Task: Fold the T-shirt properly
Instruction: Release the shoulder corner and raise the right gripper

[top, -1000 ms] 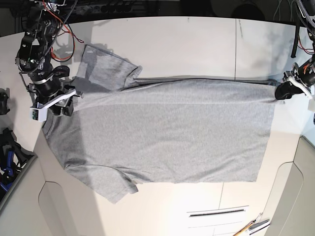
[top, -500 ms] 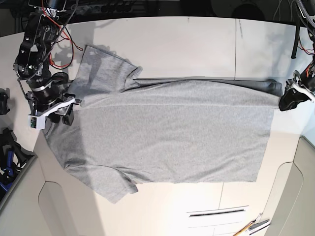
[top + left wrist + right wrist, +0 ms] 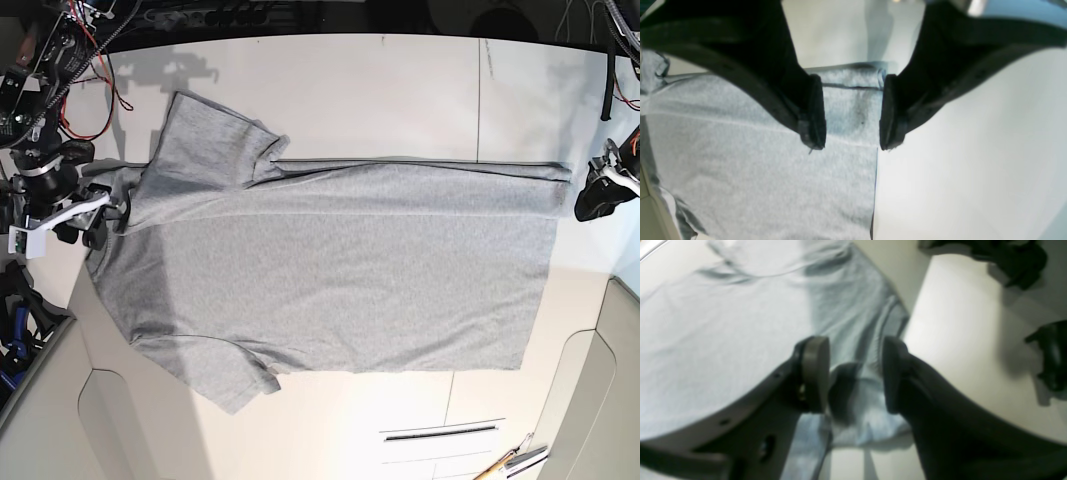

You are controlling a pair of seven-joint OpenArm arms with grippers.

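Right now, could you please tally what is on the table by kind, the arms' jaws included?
T-shirt: 1, grey, partly folded on the white table
Left gripper: 1, jaws open
Right gripper: 1, jaws open
Tools at the near edge: too small to count
Total counted: 3

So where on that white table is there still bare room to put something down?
The wide strip of white table beyond the grey cotton T-shirt is bare, as is the near strip below its hem edge. It is crowded at both ends, where the left gripper and right gripper sit.
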